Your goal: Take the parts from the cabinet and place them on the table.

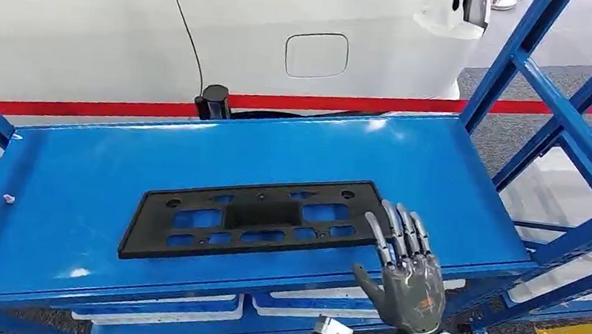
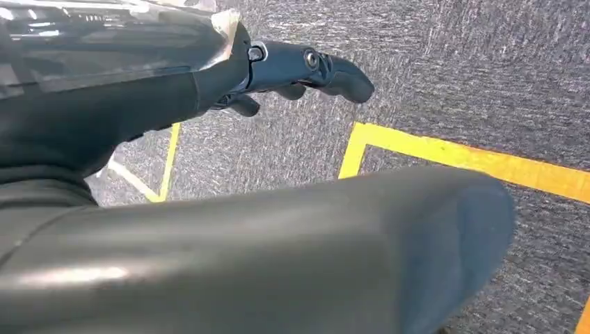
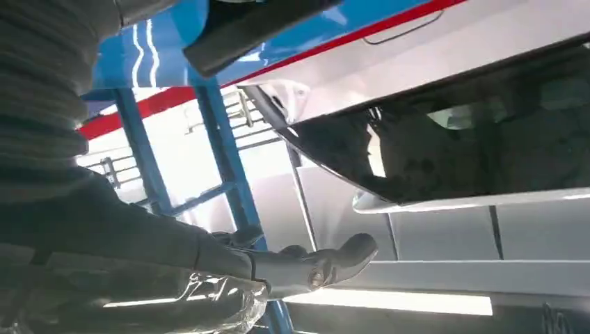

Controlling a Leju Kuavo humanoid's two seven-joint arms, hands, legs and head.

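We see the black plate (image 1: 256,218) flat at the blue shelf's (image 1: 73,188) front edge, frame centre, our right hand (image 1: 406,274) spread just beside it, apparently not touching, bare shelf behind.

The right hand (image 1: 406,278) rises from the lower edge of the head view on its silver wrist, palm turned away from the camera and its fingers (image 1: 397,228) stretched upward side by side, slightly apart, with the thumb angled out to the left. It holds nothing. In the right wrist view its dark fingers (image 3: 327,261) are extended and bare. The left hand (image 2: 209,90) hangs low, pointing at the floor, its dark fingers (image 2: 313,69) gently curved, with nothing in them.
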